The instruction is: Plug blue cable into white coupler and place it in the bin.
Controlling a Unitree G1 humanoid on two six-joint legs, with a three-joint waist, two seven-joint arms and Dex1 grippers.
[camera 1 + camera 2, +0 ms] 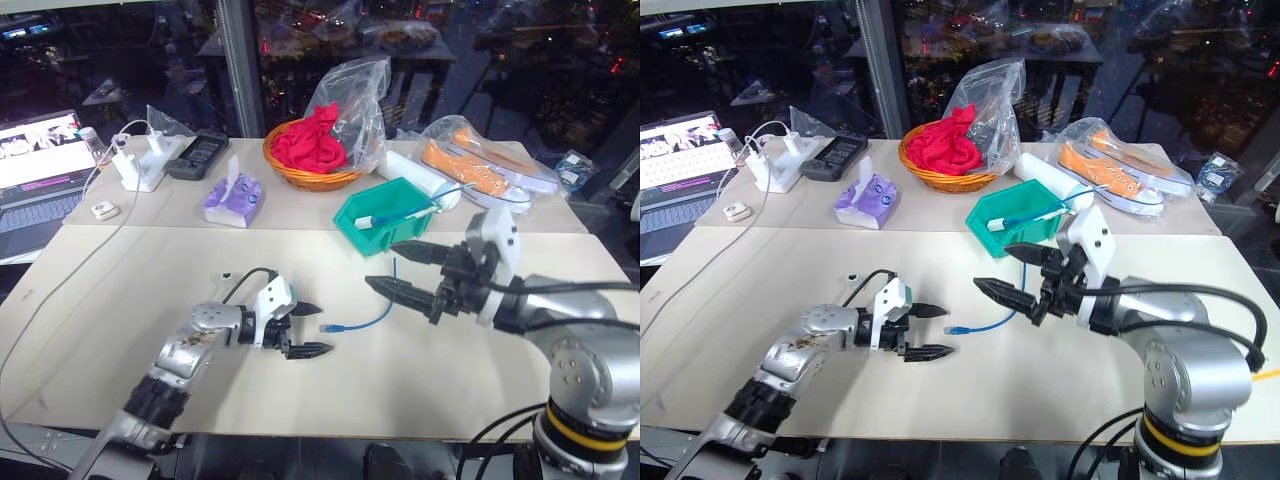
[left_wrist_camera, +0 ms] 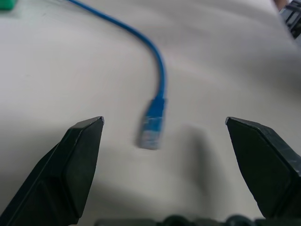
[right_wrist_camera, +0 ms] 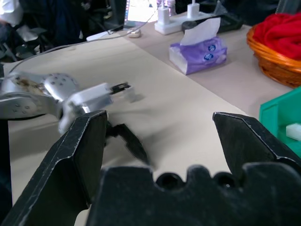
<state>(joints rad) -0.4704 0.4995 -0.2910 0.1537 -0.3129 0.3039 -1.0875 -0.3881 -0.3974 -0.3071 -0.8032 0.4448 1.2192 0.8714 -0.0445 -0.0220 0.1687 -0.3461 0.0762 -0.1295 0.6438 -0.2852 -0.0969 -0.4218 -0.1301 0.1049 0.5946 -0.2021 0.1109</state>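
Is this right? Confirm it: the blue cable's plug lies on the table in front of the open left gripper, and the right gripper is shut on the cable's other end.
Not quite. The right gripper is open and holds nothing, as the right wrist view shows. The rest stands: the blue cable has its plug on the table in front of the open left gripper.

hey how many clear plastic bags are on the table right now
2. One clear plastic bag stands behind the orange wicker basket, against its far right side. The other bag, with orange contents, lies right of the bin. More could be hidden behind them.
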